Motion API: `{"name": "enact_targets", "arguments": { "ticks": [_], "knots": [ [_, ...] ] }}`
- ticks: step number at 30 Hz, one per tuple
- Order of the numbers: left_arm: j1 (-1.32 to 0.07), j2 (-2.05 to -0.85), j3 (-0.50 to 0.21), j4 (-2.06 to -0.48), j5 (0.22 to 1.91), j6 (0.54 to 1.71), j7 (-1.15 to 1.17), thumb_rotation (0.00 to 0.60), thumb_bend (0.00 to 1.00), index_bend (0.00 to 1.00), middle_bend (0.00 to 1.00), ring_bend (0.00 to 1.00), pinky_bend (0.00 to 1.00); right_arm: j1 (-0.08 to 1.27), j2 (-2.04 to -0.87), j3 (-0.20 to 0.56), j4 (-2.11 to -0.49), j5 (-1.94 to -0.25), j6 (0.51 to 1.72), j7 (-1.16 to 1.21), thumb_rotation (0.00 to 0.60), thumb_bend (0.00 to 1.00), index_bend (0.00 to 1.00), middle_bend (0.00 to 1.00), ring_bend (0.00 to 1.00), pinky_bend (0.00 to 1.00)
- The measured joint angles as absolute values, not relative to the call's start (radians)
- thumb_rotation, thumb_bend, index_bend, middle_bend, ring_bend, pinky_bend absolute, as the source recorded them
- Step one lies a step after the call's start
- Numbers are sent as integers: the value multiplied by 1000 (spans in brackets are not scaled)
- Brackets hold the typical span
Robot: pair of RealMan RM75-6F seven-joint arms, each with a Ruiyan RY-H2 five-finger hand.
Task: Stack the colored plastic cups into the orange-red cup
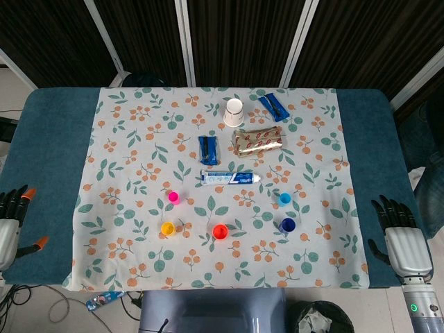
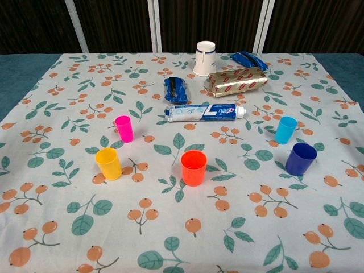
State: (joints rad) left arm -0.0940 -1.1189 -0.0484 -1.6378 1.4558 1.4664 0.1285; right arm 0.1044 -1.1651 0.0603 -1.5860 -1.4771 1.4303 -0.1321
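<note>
The orange-red cup (image 1: pixel 220 232) (image 2: pixel 193 167) stands upright near the table's front centre. A yellow cup (image 1: pixel 167 228) (image 2: pixel 108 163) and a pink cup (image 1: pixel 173 198) (image 2: pixel 124 128) stand to its left. A light blue cup (image 1: pixel 284 198) (image 2: pixel 285 129) and a dark blue cup (image 1: pixel 288 224) (image 2: pixel 300 158) stand to its right. All cups are apart and empty. My left hand (image 1: pixel 10 222) hovers at the table's left edge and my right hand (image 1: pixel 402 239) at the right edge, both empty with fingers spread. Neither hand shows in the chest view.
Behind the cups lie a toothpaste tube (image 1: pixel 230 177) (image 2: pixel 206 112), a blue packet (image 1: pixel 208 149) (image 2: pixel 176 89), a gold-wrapped pack (image 1: pixel 259 141) (image 2: pixel 237 81), another blue packet (image 1: pixel 273 106) (image 2: pixel 249 60) and an upturned white paper cup (image 1: pixel 233 112) (image 2: pixel 205 58). A floral cloth (image 1: pixel 125 159) covers the table.
</note>
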Motion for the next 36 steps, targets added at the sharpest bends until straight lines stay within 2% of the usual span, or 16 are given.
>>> {"name": "enact_targets", "arguments": {
  "ticks": [15, 26, 36],
  "knots": [
    [-85, -1104, -42, -1663, 1458, 1473, 130, 600, 123, 16, 0, 0, 40, 91, -1138, 55, -1607, -1491, 1454, -120, 600, 395, 49, 0, 0, 87],
    [-80, -1096, -50, -1660, 1457, 1491, 105, 600, 123, 17, 0, 0, 40, 104, -1116, 35, -1627, -1513, 1415, -65, 600, 390, 49, 0, 0, 87],
    [-85, -1103, -49, -1658, 1454, 1478, 118, 600, 123, 17, 0, 0, 45, 199, -1112, 11, -1676, -1563, 1242, 14, 600, 390, 131, 0, 0, 87]
  ]
}}
